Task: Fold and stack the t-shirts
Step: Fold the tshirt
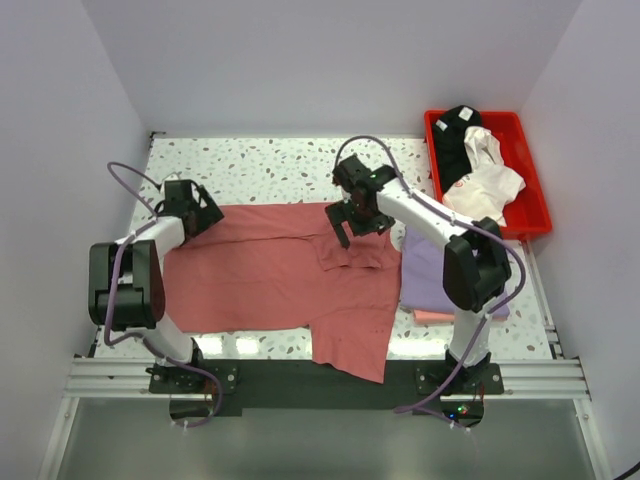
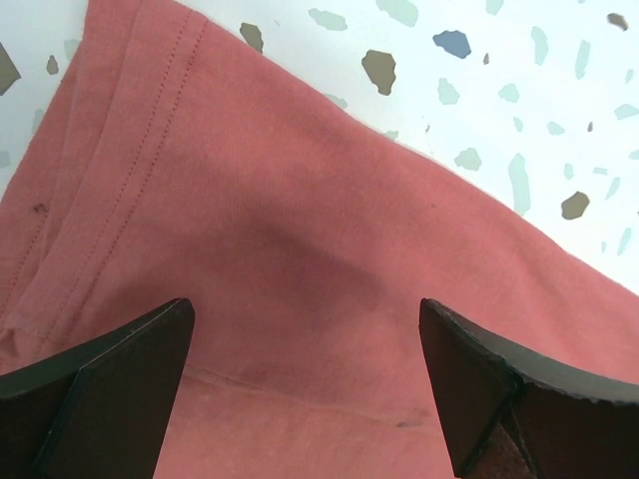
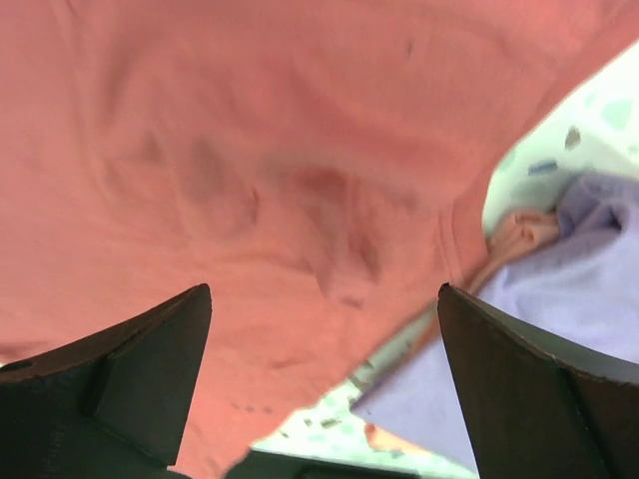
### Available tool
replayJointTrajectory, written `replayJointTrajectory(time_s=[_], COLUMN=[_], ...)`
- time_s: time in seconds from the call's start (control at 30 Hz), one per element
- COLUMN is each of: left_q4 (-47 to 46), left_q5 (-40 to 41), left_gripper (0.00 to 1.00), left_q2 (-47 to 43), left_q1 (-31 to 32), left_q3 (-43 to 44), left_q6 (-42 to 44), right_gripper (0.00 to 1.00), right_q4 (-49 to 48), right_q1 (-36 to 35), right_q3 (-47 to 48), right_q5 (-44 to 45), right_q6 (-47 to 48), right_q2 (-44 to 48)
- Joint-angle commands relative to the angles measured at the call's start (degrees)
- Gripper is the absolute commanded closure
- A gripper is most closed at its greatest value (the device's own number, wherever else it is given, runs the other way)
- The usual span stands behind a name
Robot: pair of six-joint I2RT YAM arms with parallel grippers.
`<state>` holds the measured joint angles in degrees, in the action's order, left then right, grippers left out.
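The dusty red t-shirt (image 1: 270, 275) lies spread across the middle of the table, one sleeve hanging over the near edge. My left gripper (image 1: 196, 212) is open just above its far left corner; the hem fills the left wrist view (image 2: 300, 249). My right gripper (image 1: 352, 222) is open above the shirt's far right part, which is folded over (image 3: 280, 180). The folded lavender t-shirt (image 1: 432, 270) lies at the right on a pale pink one (image 1: 432, 316); both show in the right wrist view (image 3: 569, 289). White (image 1: 485, 180) and black (image 1: 455, 135) shirts lie in the tray.
A red plastic tray (image 1: 535, 195) stands at the back right of the speckled table (image 1: 260, 165). White walls close in the table on the left, back and right. The metal rail with the arm bases runs along the near edge.
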<state>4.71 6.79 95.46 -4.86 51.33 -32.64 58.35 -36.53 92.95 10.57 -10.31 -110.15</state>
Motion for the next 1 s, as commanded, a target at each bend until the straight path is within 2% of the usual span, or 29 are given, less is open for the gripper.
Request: replayJointTrajectory(time_s=[0.0, 0.03, 0.17, 0.37, 0.8, 0.97], left_q4=[1.0, 1.0, 1.09, -0.67, 1.26, 2.32], left_q5=[-0.46, -0.63, -0.63, -1.95, -2.74, -3.27], left_gripper=[0.0, 0.0, 0.0, 0.0, 0.0, 0.0], left_q2=[-4.22, -4.49, -3.18, 2.87, 12.55, 17.03], left_q1=[-0.59, -0.59, -0.67, -0.76, -3.66, -3.84], left_q3=[2.89, 3.25, 4.13, 5.97, 9.93, 14.58], left_q6=[-1.46, -1.46, -1.37, -0.93, -0.84, -0.84], right_gripper=[0.01, 0.01, 0.01, 0.01, 0.01, 0.01], right_q4=[-9.98, -12.01, -18.35, -24.85, -22.4, -21.26], right_q1=[6.02, 8.91, 12.8, 16.93, 23.43, 23.88], right_q3=[1.71, 1.28, 2.85, 6.98, 13.22, 19.19], right_q5=[-9.49, -13.78, -18.64, -20.94, -20.76, -20.76], right_q6=[-2.43, -3.13, -2.18, -2.17, -5.08, -3.76], right_q2=[2.93, 2.49, -1.81, -11.31, -25.46, -29.5])
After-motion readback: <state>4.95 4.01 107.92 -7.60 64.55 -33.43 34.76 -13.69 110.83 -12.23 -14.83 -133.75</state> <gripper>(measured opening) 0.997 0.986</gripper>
